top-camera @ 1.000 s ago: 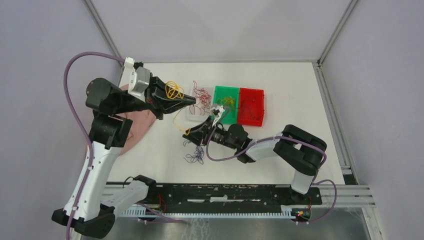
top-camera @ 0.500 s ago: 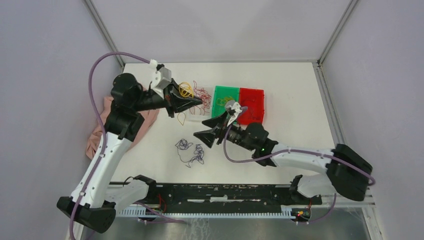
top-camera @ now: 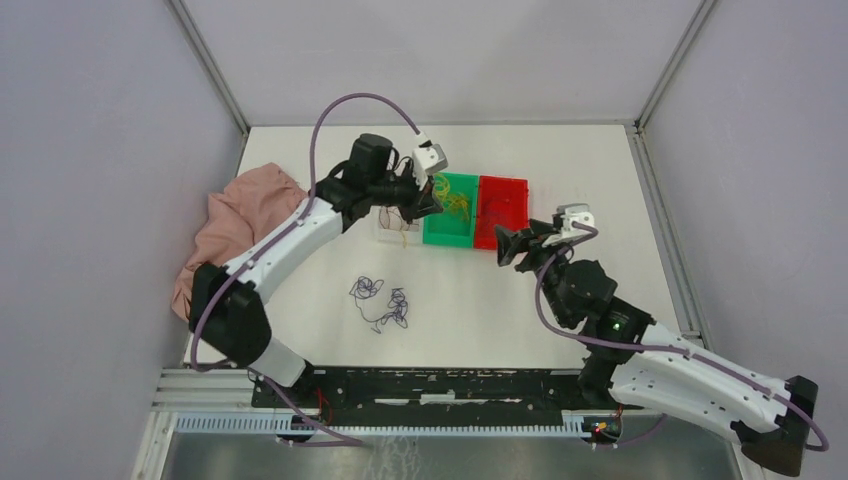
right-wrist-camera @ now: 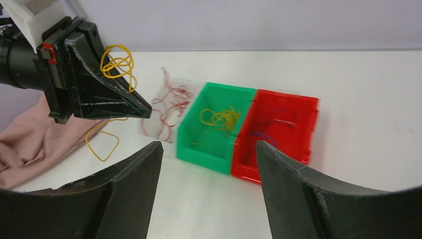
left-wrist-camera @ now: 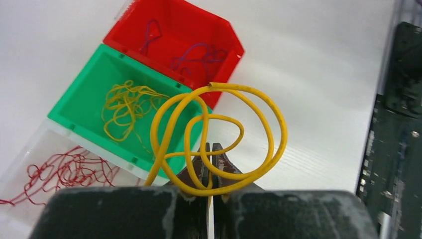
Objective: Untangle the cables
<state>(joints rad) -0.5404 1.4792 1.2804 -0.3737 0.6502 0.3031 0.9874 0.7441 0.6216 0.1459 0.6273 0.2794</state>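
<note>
Starting at the left side of the table (top-camera: 600, 180), a crumpled pink cloth (top-camera: 240, 225) is seen at the edge. A little to the right, towards the front, loose purple cables (top-camera: 382, 305) are spread on the white surface, well apart from both arms. Further back, the left gripper (left-wrist-camera: 209, 154) is clenched on a yellow cable (left-wrist-camera: 221, 132), and the coils of it are held up above the closed jaws (one more yellow loop is seen under the gripper, but whether it hangs or lies cannot be told). Just beside this gripper a clear tray (top-camera: 392, 234) is placed, and red cables (left-wrist-camera: 64, 169) are kept in it. Next to the tray a green bin (top-camera: 448, 238) is set, with yellow cables (right-wrist-camera: 219, 119) inside. A red bin (top-camera: 500, 240) is touching it on the right, and purple strands (left-wrist-camera: 199, 52) are contained there. Near the front right corner of the red bin, the right gripper (right-wrist-camera: 209, 145) is released, and nothing is held between its fingers (right-wrist-camera: 124, 194).
</note>
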